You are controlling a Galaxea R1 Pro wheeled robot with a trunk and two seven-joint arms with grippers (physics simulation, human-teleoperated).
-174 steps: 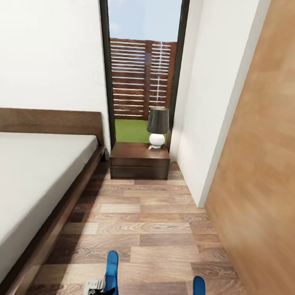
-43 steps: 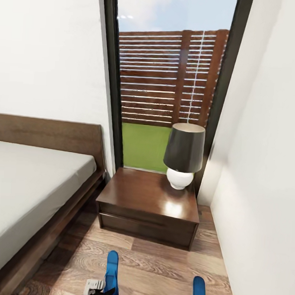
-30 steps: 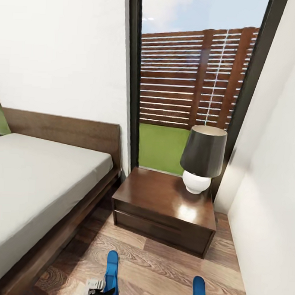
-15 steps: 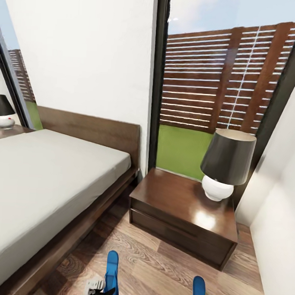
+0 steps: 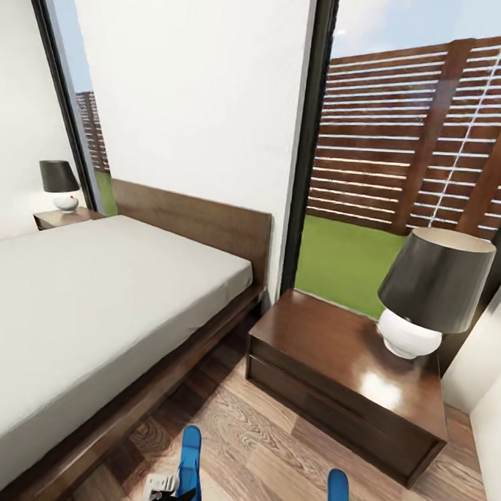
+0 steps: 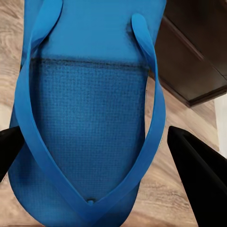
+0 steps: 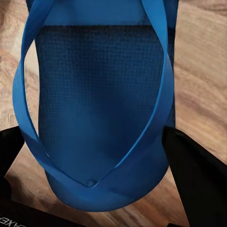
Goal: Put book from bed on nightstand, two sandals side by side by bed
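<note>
Left gripper grasping sandal, right gripper grasping other sandal, both above floor between bed and nightstand; sandals likely light, floppy; hold sole edges at heel.

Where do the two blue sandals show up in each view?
Head view: left sandal and right sandal at the bottom edge, over the wood floor.
Left wrist view: left sandal between the left tool's fingers.
Right wrist view: right sandal between the right tool's fingers.
Shared landmark: the wood floor.
</note>
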